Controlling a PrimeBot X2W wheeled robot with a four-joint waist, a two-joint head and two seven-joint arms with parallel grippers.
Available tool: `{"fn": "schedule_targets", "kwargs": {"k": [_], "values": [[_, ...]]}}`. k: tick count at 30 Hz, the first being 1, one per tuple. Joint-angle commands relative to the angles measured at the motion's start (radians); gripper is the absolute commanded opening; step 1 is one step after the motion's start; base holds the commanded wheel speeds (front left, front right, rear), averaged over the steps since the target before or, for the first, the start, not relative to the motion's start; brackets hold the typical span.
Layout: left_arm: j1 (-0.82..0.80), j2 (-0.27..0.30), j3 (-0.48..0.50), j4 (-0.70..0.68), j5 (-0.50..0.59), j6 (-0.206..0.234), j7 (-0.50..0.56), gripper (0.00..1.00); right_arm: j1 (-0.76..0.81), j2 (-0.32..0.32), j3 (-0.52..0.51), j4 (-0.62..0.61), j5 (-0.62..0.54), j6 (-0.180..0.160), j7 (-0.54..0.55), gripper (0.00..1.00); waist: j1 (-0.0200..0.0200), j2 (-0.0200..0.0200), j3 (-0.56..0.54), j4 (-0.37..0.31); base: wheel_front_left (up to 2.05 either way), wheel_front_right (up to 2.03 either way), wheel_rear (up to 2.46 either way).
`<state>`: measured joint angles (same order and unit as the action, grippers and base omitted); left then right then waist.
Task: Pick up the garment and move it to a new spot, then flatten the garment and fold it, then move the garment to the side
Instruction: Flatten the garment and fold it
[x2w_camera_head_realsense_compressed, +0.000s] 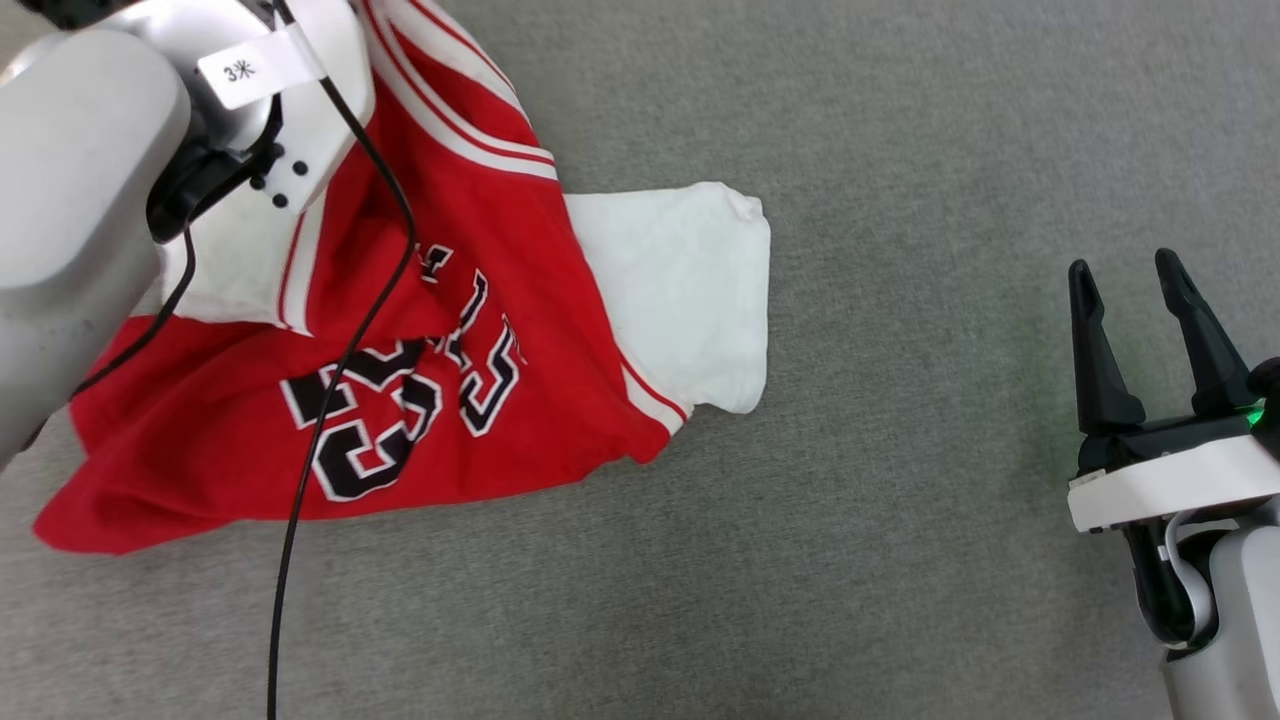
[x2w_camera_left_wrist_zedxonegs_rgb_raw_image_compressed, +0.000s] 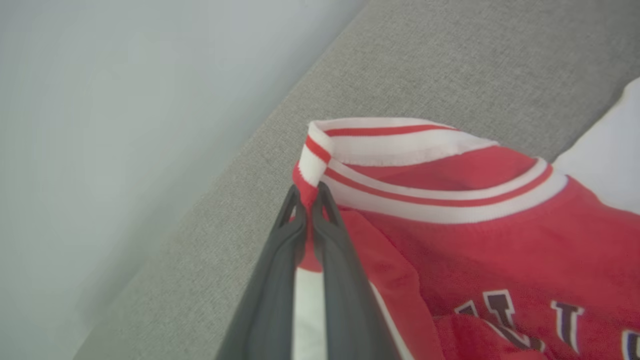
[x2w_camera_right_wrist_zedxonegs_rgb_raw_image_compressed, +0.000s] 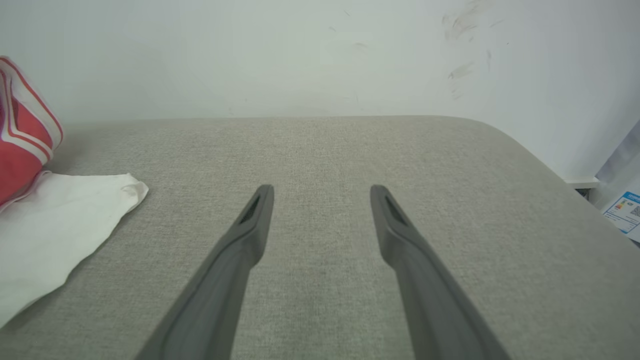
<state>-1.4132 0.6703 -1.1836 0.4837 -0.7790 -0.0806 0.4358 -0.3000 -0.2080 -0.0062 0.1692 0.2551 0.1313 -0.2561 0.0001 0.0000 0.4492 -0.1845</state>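
We show the left gripper (x2w_camera_left_wrist_zedxonegs_rgb_raw_image_compressed: 308, 192) clamped on the striped trim (x2w_camera_left_wrist_zedxonegs_rgb_raw_image_compressed: 400, 150) of the shirt (x2w_camera_head_realsense_compressed: 565, 400), which spreads crumpled below it, presumably for lifting to a new spot; the right gripper (x2w_camera_head_realsense_compressed: 1124, 262) stands open, well apart.

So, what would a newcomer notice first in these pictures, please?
The red garment, black 23 on it, lies crumpled at the left of the grey surface, one white sleeve spread rightward. The left gripper is shut on its striped trim; the right gripper stands open, apart, at the right.
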Motion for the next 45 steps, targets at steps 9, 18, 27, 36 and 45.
{"fn": "schedule_targets", "kwargs": {"k": [9, 18, 27, 36, 45], "values": [[0.1, -0.07, -0.026, 0.245, -0.08, -0.038, -0.013, 0.0, -0.034, 0.01, -0.009, 0.002, -0.009, -0.001, -0.009, 1.0, -0.0001, 0.0, 0.063, -0.043, 0.0, 0.0, 0.0], [0.114, -0.099, 0.01, 0.312, -0.096, -0.045, -0.223, 1.0, -0.004, 0.008, -0.012, -0.001, -0.015, -0.001, -0.009, 1.0, -0.0001, 0.0, 0.003, -0.001, 0.0, 0.0, 0.0], [0.192, -0.092, 0.069, 0.2, -0.072, 0.049, -0.546, 1.0, 0.045, -0.013, -0.022, -0.025, -0.022, -0.001, -0.009, 1.0, -0.0001, 0.0, -0.133, 0.099, 0.0, 0.0, 0.0], [0.398, 0.002, 0.166, -0.077, -0.071, 0.29, -0.694, 1.0, -0.067, -0.134, 0.007, -0.077, -0.03, -0.001, 0.037, 1.0, -0.0001, 0.0, -0.198, 0.181, 0.0, 0.0, 0.0], [0.689, 0.015, 0.38, -0.393, 0.057, 0.541, -0.702, 1.0, -0.277, -0.302, 0.188, -0.096, 0.045, -0.001, 0.307, 1.0, -0.0001, 0.0, -0.197, 0.25, 0.0, 0.0, 0.0]]}}
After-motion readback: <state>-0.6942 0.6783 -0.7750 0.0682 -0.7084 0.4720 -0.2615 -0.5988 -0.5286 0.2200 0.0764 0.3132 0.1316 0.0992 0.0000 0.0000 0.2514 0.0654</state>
